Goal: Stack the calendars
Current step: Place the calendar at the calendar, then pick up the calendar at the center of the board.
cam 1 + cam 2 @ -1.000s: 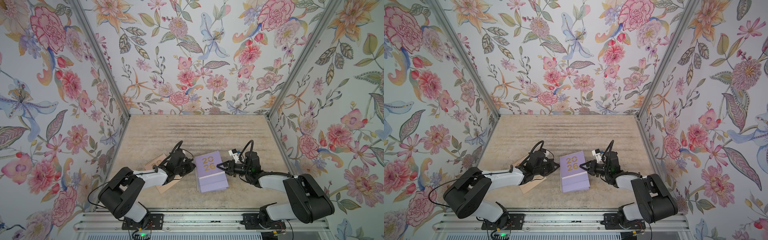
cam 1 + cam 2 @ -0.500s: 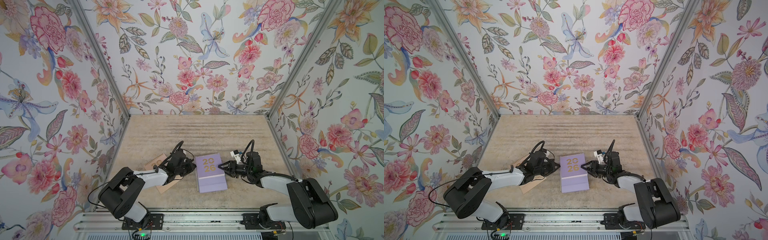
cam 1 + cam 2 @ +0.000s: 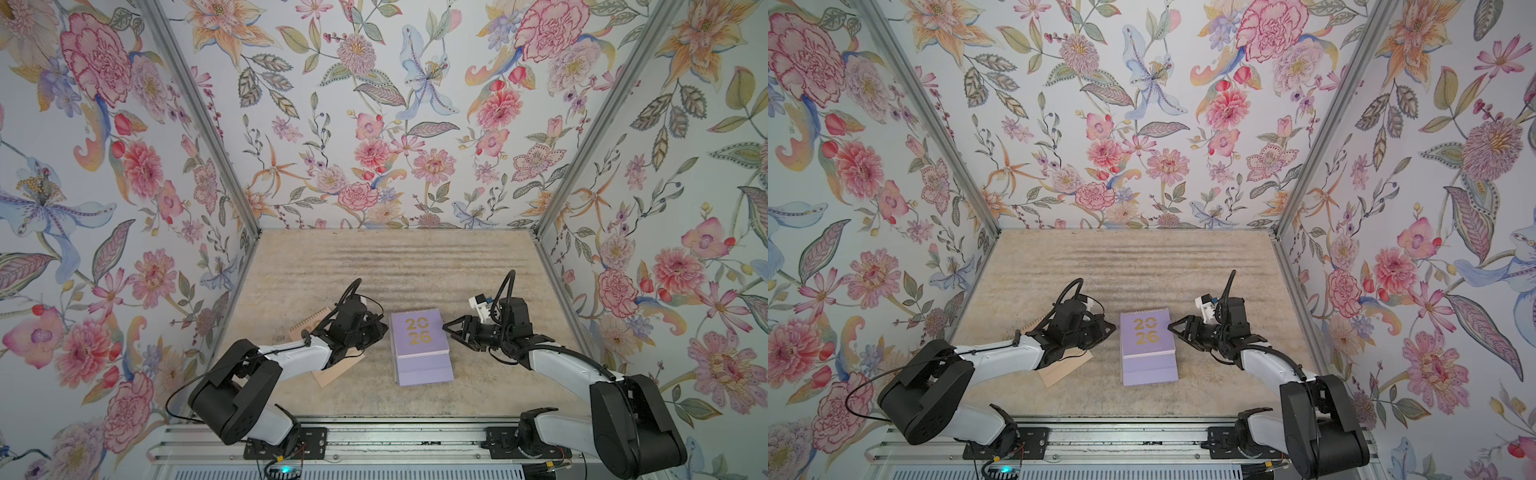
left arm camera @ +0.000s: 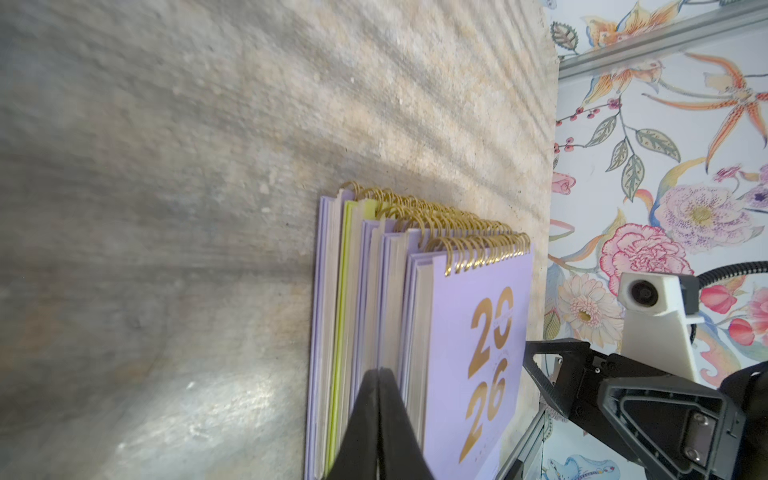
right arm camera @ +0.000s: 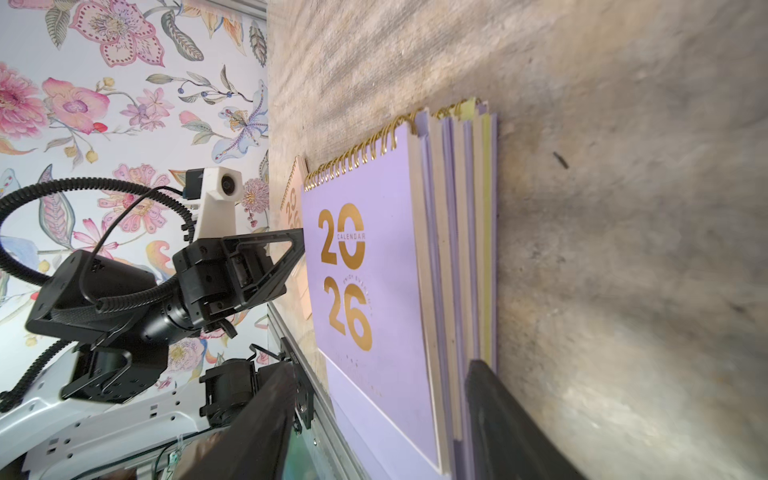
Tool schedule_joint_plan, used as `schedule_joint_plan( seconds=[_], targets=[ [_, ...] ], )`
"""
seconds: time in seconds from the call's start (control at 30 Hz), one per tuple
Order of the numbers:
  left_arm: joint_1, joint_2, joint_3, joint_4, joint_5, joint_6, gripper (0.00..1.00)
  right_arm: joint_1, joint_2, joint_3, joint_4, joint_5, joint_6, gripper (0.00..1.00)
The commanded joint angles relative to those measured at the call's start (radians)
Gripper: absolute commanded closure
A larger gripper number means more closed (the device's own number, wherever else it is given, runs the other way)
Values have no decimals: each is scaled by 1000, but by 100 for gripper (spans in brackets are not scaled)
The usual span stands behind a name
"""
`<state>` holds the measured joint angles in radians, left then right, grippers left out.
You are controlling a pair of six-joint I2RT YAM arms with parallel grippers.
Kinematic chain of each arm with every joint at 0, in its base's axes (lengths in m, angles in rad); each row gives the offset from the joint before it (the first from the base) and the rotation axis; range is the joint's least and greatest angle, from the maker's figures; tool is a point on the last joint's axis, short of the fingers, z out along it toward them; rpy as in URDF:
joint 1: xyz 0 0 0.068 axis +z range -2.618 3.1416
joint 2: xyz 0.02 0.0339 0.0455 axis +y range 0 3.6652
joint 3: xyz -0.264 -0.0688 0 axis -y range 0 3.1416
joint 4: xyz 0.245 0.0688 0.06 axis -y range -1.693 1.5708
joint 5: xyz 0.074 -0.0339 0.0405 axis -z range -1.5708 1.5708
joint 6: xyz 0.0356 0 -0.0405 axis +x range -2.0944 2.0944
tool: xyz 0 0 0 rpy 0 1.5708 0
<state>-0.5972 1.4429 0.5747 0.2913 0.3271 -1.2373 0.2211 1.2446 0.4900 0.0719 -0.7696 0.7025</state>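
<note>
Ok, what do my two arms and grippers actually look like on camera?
Both match: the left arm and right arm have white links between bulky black joint housings. The left gripper and right gripper are black with triangular-frame fingers. Each wrist carries a white camera mount and a looping black ribbed cable.

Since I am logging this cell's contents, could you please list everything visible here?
lilac calendars: four, lilac, stacked mid-table.
yellow-green calendar: one, yellow-green, second from bottom among them.
peach calendar: one, peach-pink, flat, left of that stack, partly covered.
table: one, mottled beige.
walls: three, floral paper, around the table.
rail: one, grey metal, front edge.
left hand: one, black, shut, beside the stack.
right hand: one, black, open, opposite side of the stack.
</note>
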Motion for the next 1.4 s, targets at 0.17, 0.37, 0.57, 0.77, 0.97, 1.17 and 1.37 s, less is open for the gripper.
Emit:
schedule_joint_plan(
  seconds=[0.17, 0.37, 0.57, 0.77, 0.97, 1.17, 1.37],
  targets=[
    [194, -230, -18, -270, -68, 137, 99, 153, -42, 268, -373, 420, -100, 31],
    [335, -369, -5, -506, -194, 257, 100, 380, 95, 488, -455, 635, -53, 28],
    [414, -404, 19, -604, -242, 270, 100, 579, 362, 745, -483, 676, -19, 26],
    [563, -412, 18, -693, -208, 323, 100, 678, 636, 988, -509, 626, -17, 25],
    [695, -398, -6, -690, -153, 340, 100, 705, 845, 1193, -548, 541, -21, 24],
    [772, -389, -85, -646, -105, 339, 100, 712, 960, 1294, -556, 483, -13, 22],
    [817, -388, -153, -625, -81, 359, 100, 716, 1018, 1339, -566, 447, 1, 20]
  ],
)
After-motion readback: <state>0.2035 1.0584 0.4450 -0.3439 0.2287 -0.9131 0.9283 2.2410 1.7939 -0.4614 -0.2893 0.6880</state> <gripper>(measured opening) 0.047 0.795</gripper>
